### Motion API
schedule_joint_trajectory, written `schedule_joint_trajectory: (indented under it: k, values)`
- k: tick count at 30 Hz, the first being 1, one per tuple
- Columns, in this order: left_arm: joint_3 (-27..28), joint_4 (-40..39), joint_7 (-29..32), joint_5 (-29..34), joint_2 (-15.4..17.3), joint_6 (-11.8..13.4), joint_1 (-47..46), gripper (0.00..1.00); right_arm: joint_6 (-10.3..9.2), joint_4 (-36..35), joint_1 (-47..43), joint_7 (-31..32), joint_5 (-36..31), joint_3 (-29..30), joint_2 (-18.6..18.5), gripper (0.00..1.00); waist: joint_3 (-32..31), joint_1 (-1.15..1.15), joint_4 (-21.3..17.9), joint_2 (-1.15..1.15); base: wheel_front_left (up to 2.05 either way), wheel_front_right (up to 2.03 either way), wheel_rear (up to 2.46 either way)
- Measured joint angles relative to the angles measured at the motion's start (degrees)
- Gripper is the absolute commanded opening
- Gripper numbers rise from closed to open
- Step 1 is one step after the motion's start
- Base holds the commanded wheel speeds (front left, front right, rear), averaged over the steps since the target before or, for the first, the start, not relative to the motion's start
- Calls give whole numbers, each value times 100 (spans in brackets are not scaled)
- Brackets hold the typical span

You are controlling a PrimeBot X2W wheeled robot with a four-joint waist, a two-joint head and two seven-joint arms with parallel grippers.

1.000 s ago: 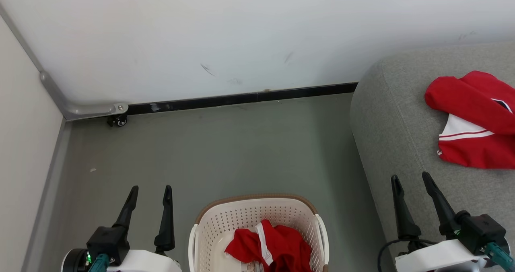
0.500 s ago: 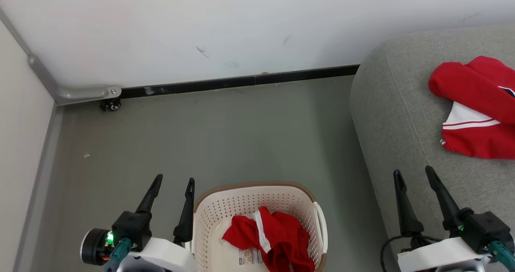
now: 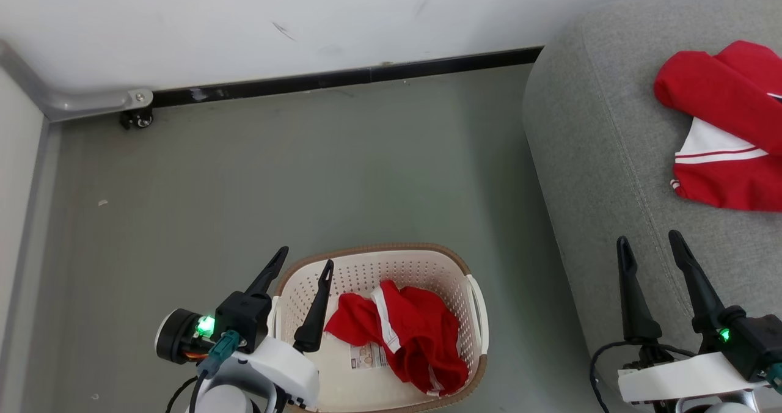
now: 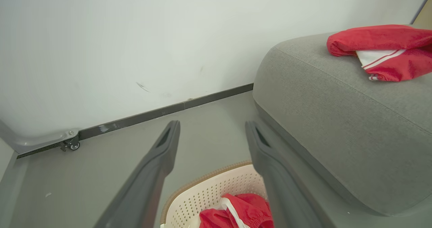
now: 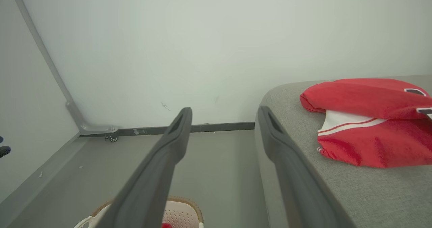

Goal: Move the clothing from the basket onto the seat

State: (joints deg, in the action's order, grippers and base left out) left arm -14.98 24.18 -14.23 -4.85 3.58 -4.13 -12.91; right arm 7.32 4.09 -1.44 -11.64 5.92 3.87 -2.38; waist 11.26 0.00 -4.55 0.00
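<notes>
Clothing is seen in two places. One red garment point(image 3: 409, 333) with a white stripe is bunched in the right half of the basket point(image 3: 366, 249), an oval cream perforated tub with a brown rim. The basket is set on the grey floor point(image 3: 275, 175), to the left of the seat point(image 3: 592, 156). A barcode sticker point(image 3: 366, 356) is left uncovered on the basket's bottom, just beside the garment's left part. A second garment point(image 3: 727, 132), red with a white panel crossed by thin red stripes, is laid on top of the seat toward the right and is partly cut off by the picture's edge. In the right wrist view a bit of black-and-white lettering is made out at its right end.

The left gripper point(image 3: 306, 256) is held at the basket's left side with its fingers spread wide. Its right finger is seen over the basket's inside and its left finger at the left rim. Nothing is held between them. The right gripper point(image 3: 647, 236) is held over the seat's near left part, likewise spread wide and empty, well apart from the second garment.

At the far side a white wall point(image 3: 305, 10) is met by a dark baseboard point(image 3: 342, 78), and a small caster point(image 3: 137, 120) is seen at the far left corner.
</notes>
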Motion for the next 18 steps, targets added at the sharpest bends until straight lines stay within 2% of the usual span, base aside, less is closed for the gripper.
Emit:
schedule_joint_trajectory:
  k: [18]
  values:
    - [-247,693,0,218,-3,-68,-869,100,1,-397,244,-104,75,192,12,100,1116,0,-296,0,0,0,0]
